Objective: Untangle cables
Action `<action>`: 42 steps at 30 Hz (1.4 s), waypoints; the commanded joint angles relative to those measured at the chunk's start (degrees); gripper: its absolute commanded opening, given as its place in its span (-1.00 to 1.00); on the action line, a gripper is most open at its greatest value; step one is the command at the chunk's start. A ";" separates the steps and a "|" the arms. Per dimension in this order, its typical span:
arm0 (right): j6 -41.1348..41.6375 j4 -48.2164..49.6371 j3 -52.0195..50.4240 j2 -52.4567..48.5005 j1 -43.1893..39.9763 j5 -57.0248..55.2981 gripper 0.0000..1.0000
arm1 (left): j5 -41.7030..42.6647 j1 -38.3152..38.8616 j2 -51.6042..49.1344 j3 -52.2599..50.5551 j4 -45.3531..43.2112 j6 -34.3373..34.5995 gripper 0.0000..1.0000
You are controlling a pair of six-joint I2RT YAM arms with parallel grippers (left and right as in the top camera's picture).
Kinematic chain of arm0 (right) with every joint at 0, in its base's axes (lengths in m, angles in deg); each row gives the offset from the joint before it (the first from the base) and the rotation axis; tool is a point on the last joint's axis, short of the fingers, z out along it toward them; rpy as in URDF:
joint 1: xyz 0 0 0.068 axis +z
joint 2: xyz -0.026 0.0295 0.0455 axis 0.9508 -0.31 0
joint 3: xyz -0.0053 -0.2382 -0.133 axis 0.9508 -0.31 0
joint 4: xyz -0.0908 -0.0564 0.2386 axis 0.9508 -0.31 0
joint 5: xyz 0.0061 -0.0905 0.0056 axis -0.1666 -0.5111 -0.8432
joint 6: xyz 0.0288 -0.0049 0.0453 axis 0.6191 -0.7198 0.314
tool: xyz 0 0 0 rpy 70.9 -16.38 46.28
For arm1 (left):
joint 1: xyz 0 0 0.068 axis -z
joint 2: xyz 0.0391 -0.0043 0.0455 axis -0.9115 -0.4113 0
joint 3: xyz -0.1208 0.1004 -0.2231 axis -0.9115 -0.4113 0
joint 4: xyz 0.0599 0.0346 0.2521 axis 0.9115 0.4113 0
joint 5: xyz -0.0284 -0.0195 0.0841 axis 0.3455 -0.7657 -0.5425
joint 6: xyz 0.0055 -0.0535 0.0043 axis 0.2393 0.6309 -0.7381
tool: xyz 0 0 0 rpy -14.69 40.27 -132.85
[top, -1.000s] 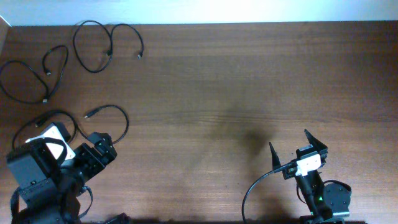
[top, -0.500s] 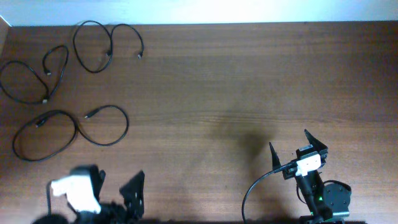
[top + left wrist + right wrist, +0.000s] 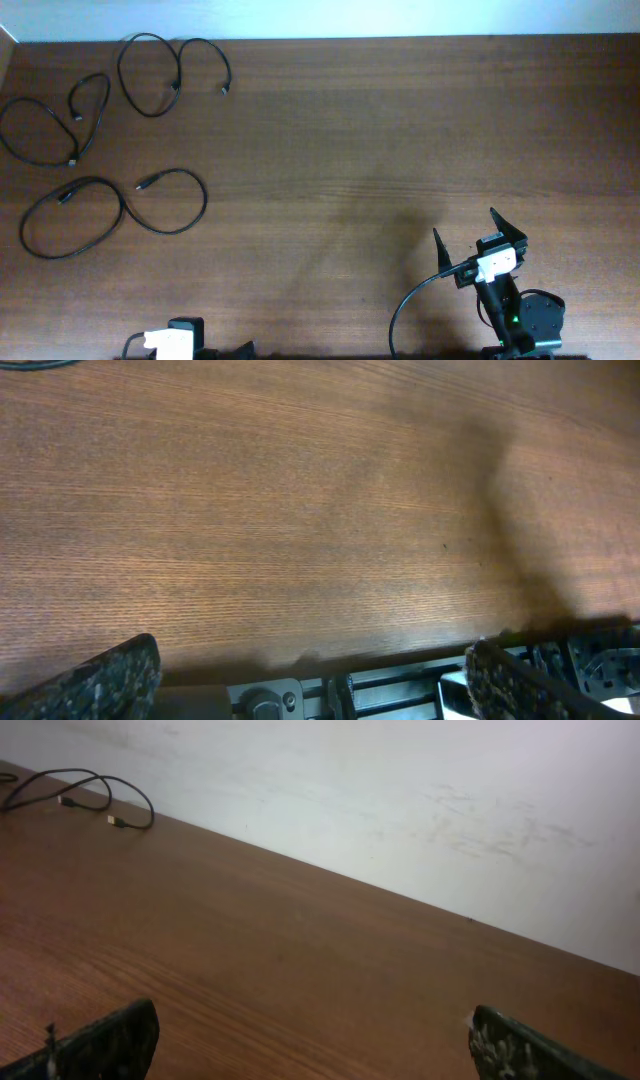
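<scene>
1. Where the table (image 3: pixel 330 130) reaches its left end, three cables (image 3: pixel 205 200) lie apart from one another: one looped at the far edge, one by the back, one nearer the front.
2. Left gripper (image 3: pixel 310 660), at the front edge, spreads its fingers wide over the wood, holding nothing.
3. Right gripper (image 3: pixel 463 222), well apart from the cables, is likewise splayed and empty.

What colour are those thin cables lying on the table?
The cables are black, clearest in the overhead view.
</scene>
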State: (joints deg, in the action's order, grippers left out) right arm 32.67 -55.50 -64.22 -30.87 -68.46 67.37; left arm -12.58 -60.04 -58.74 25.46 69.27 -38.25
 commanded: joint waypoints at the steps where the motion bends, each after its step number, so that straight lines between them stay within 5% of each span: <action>1: -0.20 -0.26 -0.37 0.37 0.26 -0.26 0.97 | 1.68 0.20 0.72 -2.69 2.78 1.36 0.98; 3: -0.20 -0.28 -0.37 0.37 0.26 -0.26 0.97 | 1.14 0.46 0.72 -2.80 -1.36 3.43 0.97; 5: -0.20 -0.28 -0.37 0.37 0.26 -0.26 0.97 | -4.42 1.64 0.72 -5.92 -18.23 3.17 0.98; 7: -0.20 -0.28 -0.37 0.37 0.26 -0.26 0.97 | -1.46 1.64 0.72 -15.26 -40.89 1.05 0.98; 10: -0.20 -0.26 -0.37 0.37 0.26 -0.26 0.97 | -0.72 1.53 0.74 -35.91 -82.60 -15.74 0.98; 12: -0.20 -0.26 -0.37 0.37 0.26 -0.26 0.97 | -0.76 1.16 0.76 -43.36 -91.10 -26.29 0.98; 14: -0.20 -0.28 -0.37 0.37 0.26 -0.26 0.97 | -4.04 0.35 0.79 -45.07 -86.25 -31.74 0.98; 18: -0.20 -0.28 -0.37 0.35 0.26 -0.26 0.97 | -9.70 -7.78 0.79 -45.07 -85.70 -31.56 0.98; 23: -0.20 -0.28 -0.37 0.33 0.26 -0.26 0.97 | -11.32 -8.09 0.79 -45.09 -85.48 -28.92 0.98; 26: -0.20 -0.28 -0.37 0.33 0.26 -0.26 0.97 | -15.93 -8.02 0.76 -45.09 -85.09 -16.06 0.97; 36: -0.20 -0.28 -0.37 0.33 0.26 -0.26 0.97 | -16.20 -8.09 0.76 -45.07 -85.13 -15.74 0.98; 39: -0.39 -0.98 -0.37 0.44 0.22 -8.81 0.97 | -16.17 -8.09 0.76 -45.07 -85.13 -15.74 0.98; 42: 12.57 -1.20 -0.37 0.44 0.22 -16.61 0.97 | -16.17 -8.09 0.76 -45.07 -85.13 -15.74 0.98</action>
State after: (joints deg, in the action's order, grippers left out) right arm 36.95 -56.36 -64.31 -30.82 -68.46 57.03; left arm -27.55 -67.78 -58.37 -19.57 -16.43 -54.80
